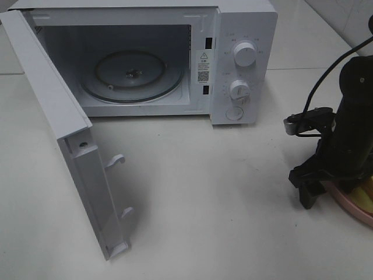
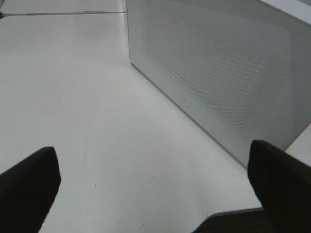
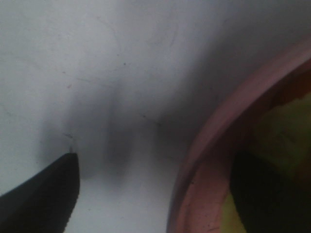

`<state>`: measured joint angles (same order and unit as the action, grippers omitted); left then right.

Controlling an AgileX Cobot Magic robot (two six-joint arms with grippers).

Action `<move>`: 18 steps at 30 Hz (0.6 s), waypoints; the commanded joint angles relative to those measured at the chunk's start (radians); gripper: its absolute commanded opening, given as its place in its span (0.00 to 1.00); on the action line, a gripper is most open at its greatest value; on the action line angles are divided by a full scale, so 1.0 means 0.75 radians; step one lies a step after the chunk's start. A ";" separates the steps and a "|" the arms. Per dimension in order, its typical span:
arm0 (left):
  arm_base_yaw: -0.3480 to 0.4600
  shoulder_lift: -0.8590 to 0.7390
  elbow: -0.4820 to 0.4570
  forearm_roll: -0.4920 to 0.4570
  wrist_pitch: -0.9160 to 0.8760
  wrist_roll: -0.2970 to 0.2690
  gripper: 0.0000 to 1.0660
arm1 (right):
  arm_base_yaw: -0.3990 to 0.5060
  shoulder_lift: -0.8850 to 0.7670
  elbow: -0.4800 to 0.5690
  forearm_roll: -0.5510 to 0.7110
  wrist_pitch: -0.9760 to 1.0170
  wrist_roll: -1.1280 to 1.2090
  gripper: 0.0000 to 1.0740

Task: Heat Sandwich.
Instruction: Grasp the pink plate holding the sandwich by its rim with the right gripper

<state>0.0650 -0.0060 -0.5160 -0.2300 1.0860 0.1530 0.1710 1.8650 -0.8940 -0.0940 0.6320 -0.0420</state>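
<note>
Straddling the rim of the pink plate (image 1: 348, 209), the right gripper (image 1: 313, 195) stands at the right edge of the exterior view, its black jaws spread: the right wrist view shows one finger (image 3: 39, 199) over the bare white table (image 1: 221, 204) outside the plate and the other finger (image 3: 265, 194) inside it, with the rim (image 3: 214, 136) running between them and touching neither that I can see. The sandwich (image 1: 366, 196) lies on that plate, only a yellowish sliver of it showing past the arm (close up it is a blurred yellow-green patch (image 3: 286, 124)), well apart from the microwave (image 1: 245, 29). The microwave sits at the back of the table with its door (image 1: 52, 116) swung fully open to the left, its glass turntable (image 1: 131, 76) bare and two round knobs (image 1: 245, 54) on its front panel. The left gripper (image 2: 155, 189) does not appear in the exterior view; its own camera shows both fingers (image 2: 29, 189) set wide apart, holding nothing, low over the table and facing the dotted outer face of the door (image 2: 218, 73)
</note>
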 commanded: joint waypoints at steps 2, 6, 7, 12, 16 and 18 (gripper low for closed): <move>0.007 -0.028 0.001 -0.013 -0.011 0.000 0.92 | -0.007 0.036 0.005 -0.015 -0.011 0.056 0.55; 0.007 -0.028 0.001 -0.013 -0.011 0.000 0.92 | -0.007 0.036 0.005 -0.128 -0.003 0.200 0.24; 0.007 -0.028 0.001 -0.013 -0.011 0.000 0.92 | -0.007 0.036 0.005 -0.128 -0.003 0.200 0.24; 0.007 -0.028 0.001 -0.013 -0.011 0.000 0.92 | -0.007 0.036 0.005 -0.176 0.007 0.232 0.00; 0.007 -0.028 0.001 -0.013 -0.011 0.000 0.92 | -0.007 0.035 0.005 -0.175 -0.001 0.232 0.00; 0.007 -0.028 0.001 -0.013 -0.011 0.000 0.92 | -0.004 0.035 0.005 -0.175 0.003 0.232 0.00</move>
<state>0.0650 -0.0060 -0.5160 -0.2300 1.0860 0.1530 0.1680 1.8730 -0.8990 -0.2130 0.6430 0.1320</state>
